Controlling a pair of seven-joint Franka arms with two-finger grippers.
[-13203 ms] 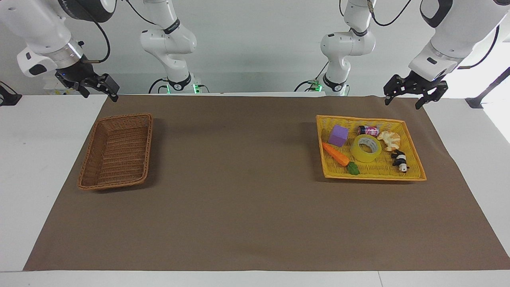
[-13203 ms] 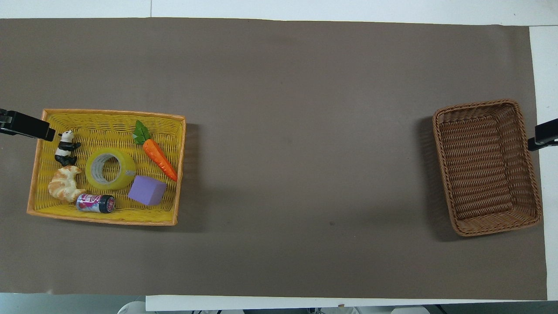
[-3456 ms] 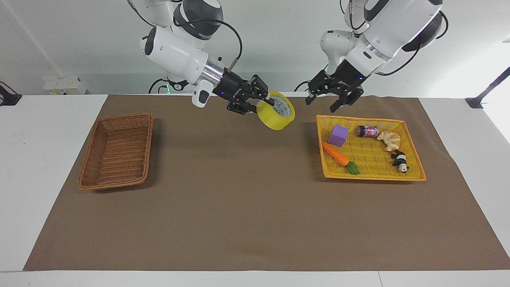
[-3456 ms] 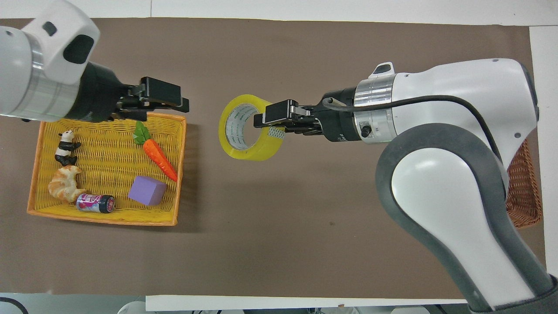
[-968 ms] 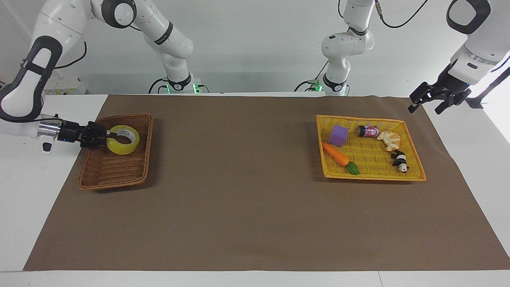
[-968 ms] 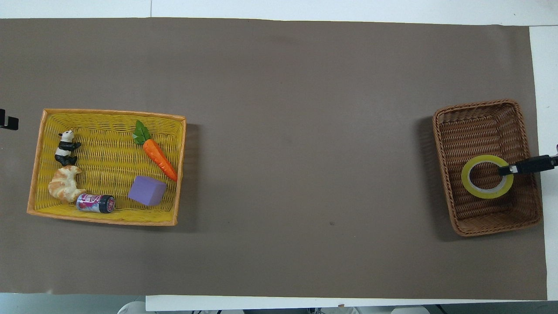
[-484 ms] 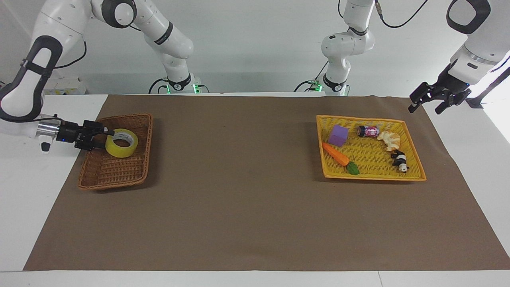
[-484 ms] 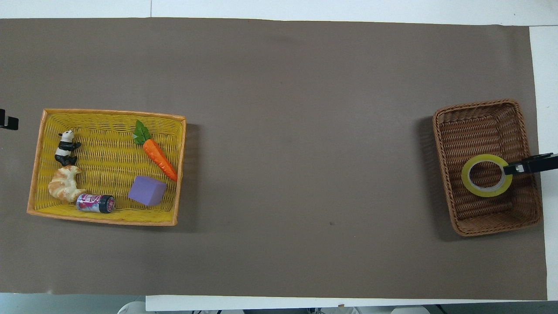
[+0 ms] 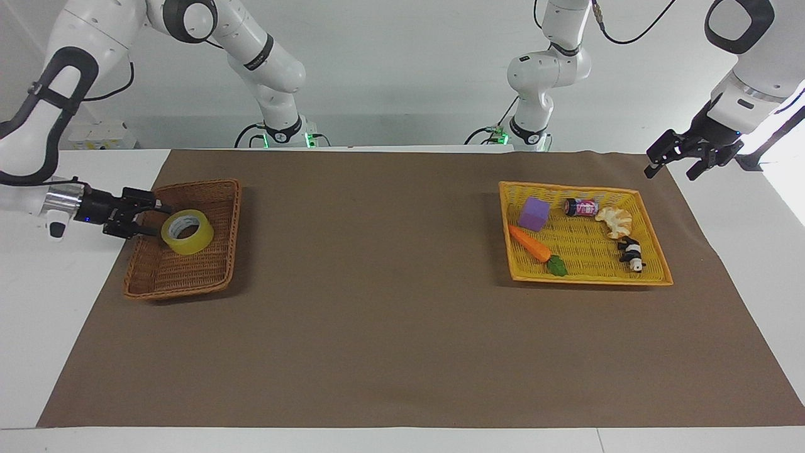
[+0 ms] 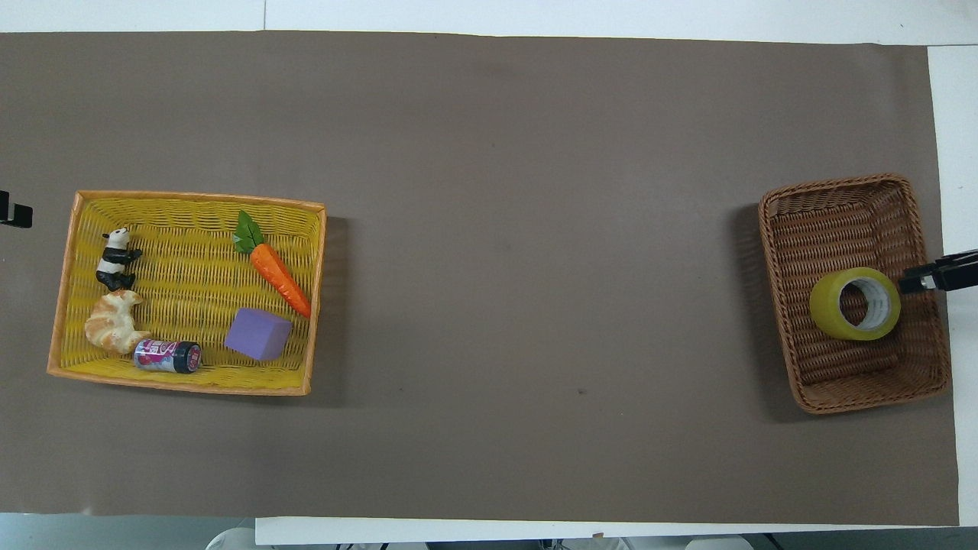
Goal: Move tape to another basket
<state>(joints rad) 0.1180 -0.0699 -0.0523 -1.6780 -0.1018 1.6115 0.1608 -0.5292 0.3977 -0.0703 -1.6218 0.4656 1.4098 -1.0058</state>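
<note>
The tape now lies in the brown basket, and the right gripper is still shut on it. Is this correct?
Not quite. The tape does lie in the brown basket, but the right gripper has let go: in the facing view its jaws stand open at the basket's rim, beside the roll.

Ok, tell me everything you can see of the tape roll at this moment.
The tape is a wide roll of translucent yellow packing tape with a white inner core. It sits inside the brown wicker basket, in the half nearer the robots, lying flat, its hole facing up. It rests on the basket's woven floor. The right gripper, open, is just beside it over the basket's rim; whether a fingertip touches the roll cannot be told.
</note>
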